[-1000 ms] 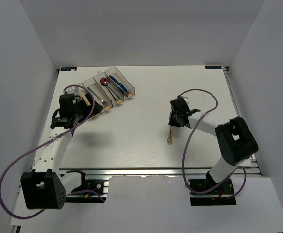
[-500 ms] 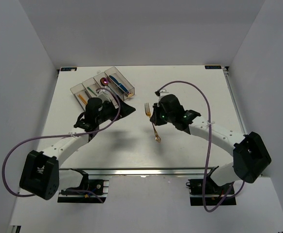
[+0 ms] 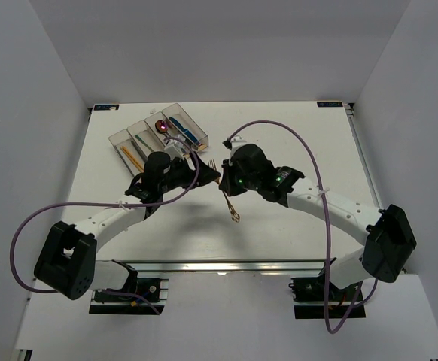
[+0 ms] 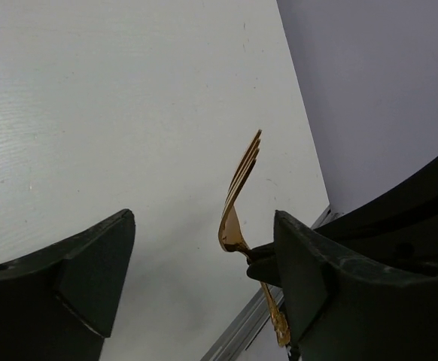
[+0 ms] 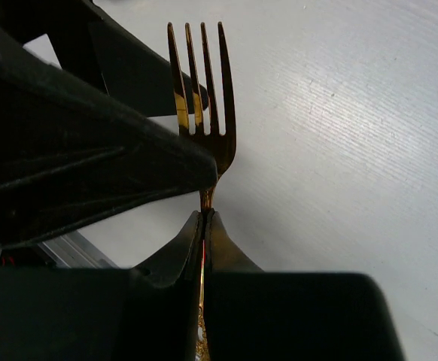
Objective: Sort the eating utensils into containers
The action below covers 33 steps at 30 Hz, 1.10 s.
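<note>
right gripper (image 5: 204, 219): pinched tight on the thin neck of the gold fork (image 5: 202, 113), up off the table (image 3: 294, 135).
gold fork: looks light, hard and slippery; the flat handle is the best spot to grab, not the prongs.
left gripper (image 4: 204, 259): spread wide, one finger on each side of the prongs.
containers (image 3: 118, 136): farther back, apart from the fork.

Gold fork (image 5: 217, 150), white table (image 5: 339, 113)
</note>
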Motion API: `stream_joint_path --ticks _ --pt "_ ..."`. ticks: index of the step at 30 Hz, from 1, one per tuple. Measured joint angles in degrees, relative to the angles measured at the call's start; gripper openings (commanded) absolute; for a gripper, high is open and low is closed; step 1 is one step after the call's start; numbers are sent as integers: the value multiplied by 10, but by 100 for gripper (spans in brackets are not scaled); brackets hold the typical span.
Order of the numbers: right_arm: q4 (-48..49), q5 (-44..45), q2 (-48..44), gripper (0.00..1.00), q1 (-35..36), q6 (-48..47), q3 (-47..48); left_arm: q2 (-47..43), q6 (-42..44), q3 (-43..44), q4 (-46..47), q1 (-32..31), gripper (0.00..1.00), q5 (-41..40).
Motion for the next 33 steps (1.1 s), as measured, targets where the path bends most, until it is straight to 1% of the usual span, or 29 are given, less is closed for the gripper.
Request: stream_joint_path --ticks 1,2,3,5,6,8,9,12,13,14,15,16,17,21,25,29,33 --pt "-4 0 0 0 2 0 2 0 2 0 0 -1 76 0" --pt "-7 2 0 0 5 0 2 0 5 0 0 -1 70 0" --pt "-10 3 0 0 10 0 4 0 6 0 0 -1 56 0" --pt "-20 4 0 0 18 -3 10 2 11 1 0 -1 45 -1" --pt "-24 4 1 0 22 -5 13 3 13 2 1 -1 37 0" --pt "-28 1 2 0 27 -10 20 7 16 4 4 -1 32 1" --pt "-29 -3 3 0 28 -12 21 9 18 6 8 -1 22 2" --pt "-29 -16 3 0 28 -16 21 13 21 9 17 -4 1 8" --pt "-29 -15 3 6 28 -19 21 14 27 10 17 -4 0 9" --pt "-29 -15 3 38 26 -19 21 16 26 11 17 -3 0 10" --pt "-29 -11 3 60 26 -17 21 18 28 14 13 -3 0 8" --pt "-30 -9 3 78 26 -17 21 20 32 21 8 -4 0 3" --pt "-30 -2 1 89 26 -15 21 21 38 28 1 -3 0 -7" --pt "-37 34 -16 89 20 -14 12 22 84 84 -62 1 0 -71" --pt "-49 66 -62 89 -20 -13 -13 32 157 155 -93 33 0 -117" --pt "-54 77 -134 89 -72 -14 -52 75 209 223 -93 107 0 -111" --pt "-57 75 -186 89 -87 -24 -83 163 263 309 -99 193 0 -76"
